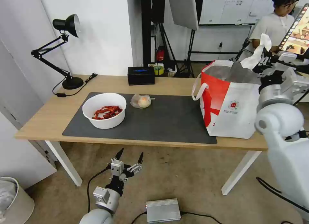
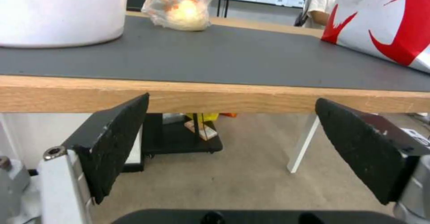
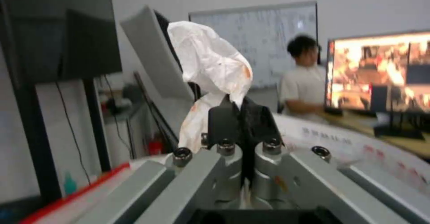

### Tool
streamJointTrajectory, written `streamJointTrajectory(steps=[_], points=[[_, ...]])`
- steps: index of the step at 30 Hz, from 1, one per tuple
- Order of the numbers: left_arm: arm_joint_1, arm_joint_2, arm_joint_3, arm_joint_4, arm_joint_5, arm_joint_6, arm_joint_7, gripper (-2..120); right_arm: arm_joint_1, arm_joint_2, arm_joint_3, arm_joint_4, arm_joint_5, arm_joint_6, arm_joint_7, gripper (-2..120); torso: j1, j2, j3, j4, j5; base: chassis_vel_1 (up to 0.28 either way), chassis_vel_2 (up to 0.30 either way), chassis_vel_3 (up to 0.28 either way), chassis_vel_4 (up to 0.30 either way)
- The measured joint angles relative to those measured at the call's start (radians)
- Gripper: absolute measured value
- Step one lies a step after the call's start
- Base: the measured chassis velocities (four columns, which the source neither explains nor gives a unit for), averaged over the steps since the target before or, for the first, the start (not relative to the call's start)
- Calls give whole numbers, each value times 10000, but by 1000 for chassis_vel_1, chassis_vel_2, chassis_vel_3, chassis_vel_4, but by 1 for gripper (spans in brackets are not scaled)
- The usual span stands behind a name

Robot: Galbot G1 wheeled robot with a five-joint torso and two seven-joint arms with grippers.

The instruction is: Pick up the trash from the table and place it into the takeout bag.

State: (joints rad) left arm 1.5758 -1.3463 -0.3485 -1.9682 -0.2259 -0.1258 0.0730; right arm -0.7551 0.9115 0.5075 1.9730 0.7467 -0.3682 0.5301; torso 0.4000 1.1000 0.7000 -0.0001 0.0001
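Note:
My right gripper [image 1: 261, 60] is shut on a crumpled white tissue [image 1: 257, 53] and holds it over the open mouth of the takeout bag [image 1: 230, 102], which stands on the table's [image 1: 45, 116] right end. In the right wrist view the tissue [image 3: 210, 66] rises from the shut gripper [image 3: 240, 108]. A white bowl of red shells [image 1: 104, 110] and a small clear bag of yellowish food [image 1: 141, 101] rest on the dark mat. My left gripper [image 1: 130, 157] hangs open below the table's front edge. The left wrist view shows the food bag [image 2: 181, 10], the bowl [image 2: 60, 12] and the takeout bag [image 2: 387, 22] across the table edge.
A black desk lamp [image 1: 66, 50] stands at the back left corner and a black box [image 1: 141, 75] at the back edge. On the floor lie a silver box [image 1: 163, 210] and a white bin [image 1: 13, 198]. A person sits behind the bag.

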Motion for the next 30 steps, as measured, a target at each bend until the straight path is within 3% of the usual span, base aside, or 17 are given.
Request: streamJointTrajectory(steps=[3, 17, 27, 30], points=[[-39, -23, 52, 20, 0, -1, 3, 100, 218, -135, 52, -115, 540, -743, 372, 0, 0, 0, 0, 1, -1, 0, 0, 0, 0], [-30, 5, 9, 17, -58, -1, 45, 100, 1015, -87, -159, -888, 1626, -1948, 1016, 0, 0, 0, 0, 1, -1, 0, 0, 0, 0], [-82, -22, 144, 35, -231, 33, 56, 100, 882, 12, -123, -948, 2125, -2209, 1334, 34, 0, 0, 0, 1, -1, 0, 0, 0, 0], [-92, -18, 187, 41, -259, 50, 158, 100, 843, 64, -113, -946, 2125, -2157, 1346, 48, 0, 0, 0, 1, -2, 0, 0, 0, 0]])
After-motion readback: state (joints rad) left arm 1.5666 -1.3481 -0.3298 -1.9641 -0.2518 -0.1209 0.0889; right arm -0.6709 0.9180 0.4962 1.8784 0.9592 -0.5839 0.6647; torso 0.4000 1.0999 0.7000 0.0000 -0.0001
